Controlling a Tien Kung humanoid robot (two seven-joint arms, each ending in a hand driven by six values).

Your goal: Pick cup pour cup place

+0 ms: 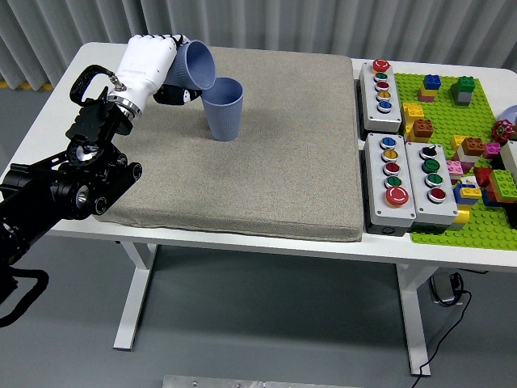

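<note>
The left hand (153,61) grips a blue cup (194,66), tipped on its side with its mouth facing right over a second cup (223,108). That cup stands upright on the grey mat (266,162) covering the counter (89,61)

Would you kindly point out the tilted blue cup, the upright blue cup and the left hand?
tilted blue plastic cup (197,66), head view, on its side wall
upright blue plastic cup (223,113), head view, on its front wall
left hand (151,65), head view, on the white back
</note>
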